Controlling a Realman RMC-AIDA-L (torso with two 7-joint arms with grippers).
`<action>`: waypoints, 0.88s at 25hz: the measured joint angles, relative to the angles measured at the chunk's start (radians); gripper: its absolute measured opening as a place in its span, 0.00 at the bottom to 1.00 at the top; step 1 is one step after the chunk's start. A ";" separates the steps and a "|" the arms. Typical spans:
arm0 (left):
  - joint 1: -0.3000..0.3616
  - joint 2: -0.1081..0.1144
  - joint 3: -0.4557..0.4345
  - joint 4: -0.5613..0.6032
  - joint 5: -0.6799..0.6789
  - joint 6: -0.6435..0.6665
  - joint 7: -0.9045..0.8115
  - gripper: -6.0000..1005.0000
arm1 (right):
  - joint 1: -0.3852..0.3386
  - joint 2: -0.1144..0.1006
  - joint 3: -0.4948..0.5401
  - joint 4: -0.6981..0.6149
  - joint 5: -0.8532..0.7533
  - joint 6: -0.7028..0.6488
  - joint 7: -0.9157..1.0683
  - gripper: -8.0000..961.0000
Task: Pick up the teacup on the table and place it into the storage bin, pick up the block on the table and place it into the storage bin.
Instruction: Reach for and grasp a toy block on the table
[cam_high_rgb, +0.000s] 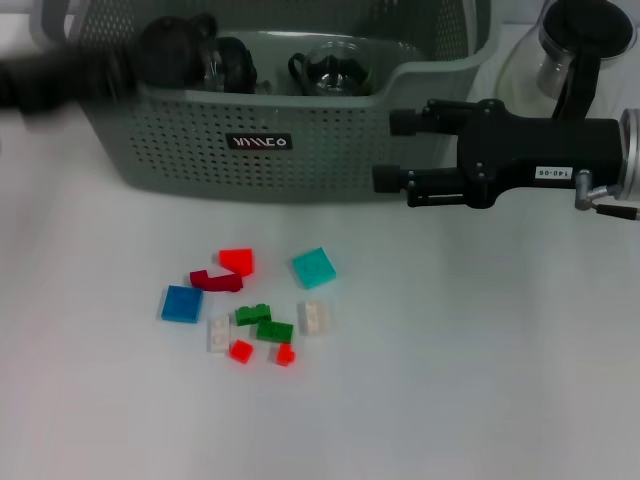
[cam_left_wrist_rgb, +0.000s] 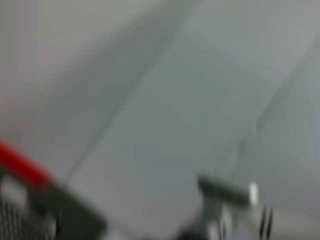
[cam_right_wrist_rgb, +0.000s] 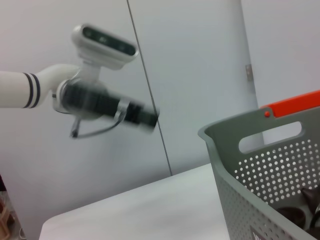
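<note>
Nearest on the white surface (cam_high_rgb: 480, 380) lies a loose scatter of small blocks: a blue one (cam_high_rgb: 182, 304), two green ones (cam_high_rgb: 264, 322), a teal one (cam_high_rgb: 314, 267), some red ones (cam_high_rgb: 236, 262) and pale ones, close together but none yet picked.

Beyond them stands the storage bin (cam_high_rgb: 200, 150), its dipped front rim facing the blocks. Teapots (cam_high_rgb: 330, 68) already sit inside, so the block step looks to be next.

The right tool (cam_high_rgb: 390, 150) hovers level just beside the bin's front right corner, its two fingers spread apart and grasping nothing. To do this well, I'd say it should swing down over an outlying block such as the teal one, fingers pointing straight down, and close on its flat sides without nudging the neighbours.

The left tool (cam_high_rgb: 60, 85) is a dark blur at the bin's far left rim; whether it is released or clenched I cannot tell.
</note>
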 joint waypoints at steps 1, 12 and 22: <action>0.012 -0.005 0.025 0.024 0.042 0.008 0.035 0.71 | -0.001 0.000 0.000 0.002 0.000 0.002 0.000 0.89; 0.048 -0.051 0.114 0.095 0.335 -0.060 0.211 0.70 | -0.026 -0.004 -0.002 0.006 -0.006 -0.005 -0.001 0.89; 0.052 -0.141 0.137 0.437 0.592 -0.050 0.178 0.70 | -0.035 -0.008 -0.003 0.002 -0.008 -0.018 0.009 0.89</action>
